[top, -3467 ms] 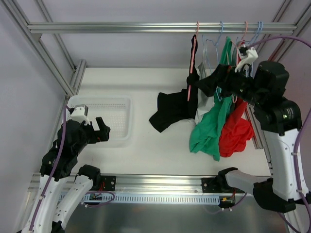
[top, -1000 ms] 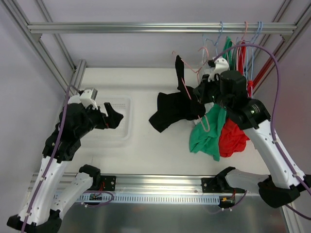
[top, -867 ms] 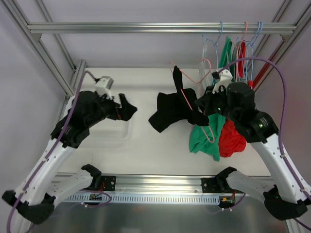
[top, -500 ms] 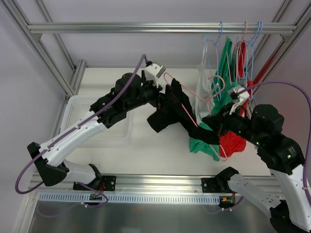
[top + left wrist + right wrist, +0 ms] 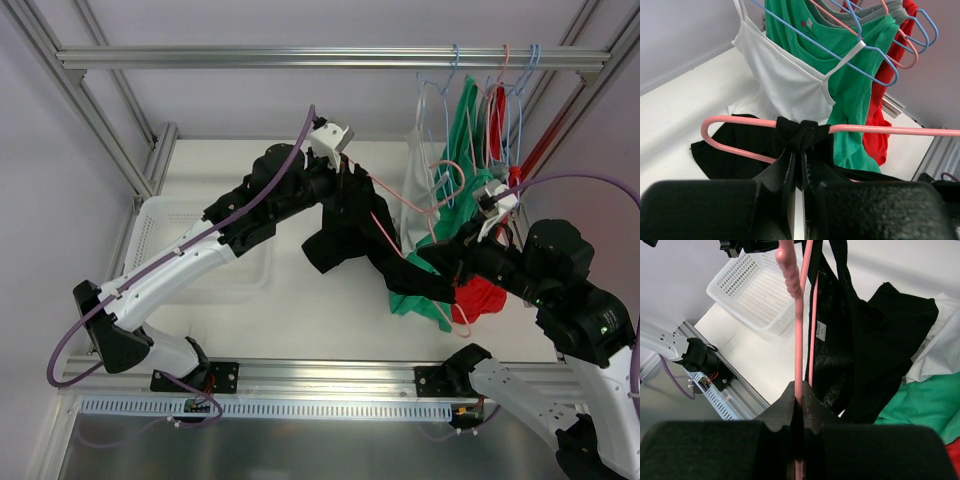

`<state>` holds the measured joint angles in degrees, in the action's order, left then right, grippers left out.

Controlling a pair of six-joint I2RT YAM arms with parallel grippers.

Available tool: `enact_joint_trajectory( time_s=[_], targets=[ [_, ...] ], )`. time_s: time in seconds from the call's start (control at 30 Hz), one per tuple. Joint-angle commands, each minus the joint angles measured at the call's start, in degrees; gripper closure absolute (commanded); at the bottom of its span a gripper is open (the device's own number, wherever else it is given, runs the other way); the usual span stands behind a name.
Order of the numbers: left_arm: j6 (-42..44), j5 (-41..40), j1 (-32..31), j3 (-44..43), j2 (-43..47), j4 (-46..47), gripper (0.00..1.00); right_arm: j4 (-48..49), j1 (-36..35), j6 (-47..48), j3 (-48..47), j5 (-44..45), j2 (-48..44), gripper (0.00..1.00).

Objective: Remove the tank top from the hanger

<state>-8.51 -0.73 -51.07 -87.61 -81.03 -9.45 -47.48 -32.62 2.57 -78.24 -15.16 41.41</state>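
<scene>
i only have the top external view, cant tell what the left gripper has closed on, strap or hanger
Observer: In the left wrist view the left gripper is shut on the black tank top strap, bunched just under the pink hanger bar.
Operator: and the right one
Observer: The right wrist view shows the right gripper shut on the hanger's pink wire, not on cloth.
Operator: anything directly behind the strap
Observer: A white camisole on a blue hanger hangs just beyond it.

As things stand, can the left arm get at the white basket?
Probably not: its jaws are shut on the black top's strap over the pink hanger; the basket lies behind, beneath the arm.
</scene>
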Motion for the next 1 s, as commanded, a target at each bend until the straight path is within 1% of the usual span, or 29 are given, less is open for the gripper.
enact_joint_trajectory(
  time_s=[0.0, 0.13, 0.17, 0.23, 0.27, 0.3, 0.33, 0.4, 0.43, 0.47, 0.53, 0.57, 0.6, 0.63, 0.67, 0.7, 0.73, 0.77, 0.8, 0.83, 0.87, 0.9, 0.93, 0.97],
  targets=[
    [-0.1, -2.87, -0.44, 0.51, 2.81, 3.83, 1.0, 0.29, -0.34, 0.42, -1.75, 0.83, -0.89, 1.0],
    [-0.89, -8.3, -0.44, 3.67, 6.84, 3.74, 1.0, -2.96, -0.42, 3.22, -0.25, 1.01, -3.08, 1.0],
    [-1.67, -12.93, -0.44, 5.59, 9.12, 3.74, 1.0, -5.23, -0.34, 5.49, 0.27, 0.66, -3.96, 1.0],
    [-2.47, -18.05, -0.44, 7.54, 11.33, 3.65, 1.0, -7.26, -0.34, 7.44, 1.94, -0.83, -5.98, 1.0],
    [-3.08, -22.6, -0.44, 9.29, 13.34, 3.65, 1.0, -8.05, -0.34, 8.93, 2.56, -3.19, -8.51, 1.0],
    [-3.52, -24.3, -0.44, 10.17, 14.23, 3.57, 1.0, -8.15, -0.34, 9.38, 3.26, -4.78, -10.1, 1.0],
    [-3.88, -25.36, -0.44, 11.14, 15.19, 3.48, 1.0, -7.98, -0.42, 9.73, 4.05, -8.27, -11.51, 1.0],
    [-4.49, -24.94, -0.44, 13.16, 17.48, 3.48, 1.0, -6.49, -0.34, 10.18, 3.97, -12.16, -15.29, 1.0],
    [-4.49, -23.28, -0.44, 13.78, 18.62, 3.48, 1.0, -5.61, -0.34, 10.26, 3.8, -16.0, -16.35, 1.0],
    [-4.58, -17.95, -0.44, 15.09, 19.24, 3.56, 1.0, -2.38, -0.42, 10.35, 3.97, -17.87, -18.62, 1.0],
    [-4.41, -10.3, -0.44, 16.76, 20.47, 3.65, 1.0, 2.63, -0.34, 9.39, 5.19, -21.21, -21.01, 1.0],
    [-4.32, -6.25, -0.44, 18.69, 20.91, 3.91, 1.0, 9.27, -0.34, 8.51, 7.81, -21.32, -22.06, 1.0],
    [-4.32, 0.75, -0.44, 19.93, 21.27, 4.35, 1.0, 12.91, -0.42, 6.59, 9.23, -20.71, -23.46, 1.0],
    [-4.49, 4.82, -0.44, 21.42, 22.05, 5.92, 1.0, 16.08, -0.34, 5.44, 10.55, -18.09, -23.83, 1.0],
    [-4.49, 8.26, -0.44, 24.83, 22.49, 6.98, 1.0, 23.94, -0.34, 3.95, 13.95, -15.89, -23.92, 1.0],
    [-4.49, 14.12, -0.52, 26.77, 22.93, 8.21, 1.0, 28.28, -0.34, 2.37, 15.64, -13.61, -23.05, 1.0],
    [-4.58, 16.79, -0.61, 29.14, 23.98, 11.62, 1.0, 32.24, -0.34, -0.69, 17.22, -8.71, -22.17, 1.0],
    [-5.19, 19.43, -0.7, 33.95, 24.6, 13.56, 1.0, 42.29, -0.34, -2.2, 18.89, -6.66, -21.12, 1.0],
    [-5.55, 21.98, -0.87, 36.44, 25.04, 15.59, 1.0, 48.82, -0.34, -4.04, 23.26, -5.33, -20.06, 1.0],
    [-6.77, 26.53, -0.96, 41.33, 25.83, 19.96, 1.0, 62.55, -0.42, -7.72, 25.57, -2.01, -17.44, 1.0],
    [-7.39, 28.49, -1.14, 43.82, 26.19, 22.17, 1.0, 69.13, -0.34, -9.41, 30.03, -0.15, -15.76, 1.0],
    [-8.18, 29.81, -1.4, 45.93, 26.36, 24.02, 1.0, 75.46, -0.34, -10.64, 31.46, 1.43, -13.83, 1.0],
    [-8.88, 30.96, -1.58, 47.95, 26.37, 26.83, 1.0, 84.74, -0.34, -12.13, 32.26, 4.58, -9.63, 1.0],
    [-9.85, 30.53, -1.75, 50.93, 26.19, 27.38, 1.0, 87.88, -0.34, -12.58, 32.71, 6.18, -7.68, 1.0]
  ],
)
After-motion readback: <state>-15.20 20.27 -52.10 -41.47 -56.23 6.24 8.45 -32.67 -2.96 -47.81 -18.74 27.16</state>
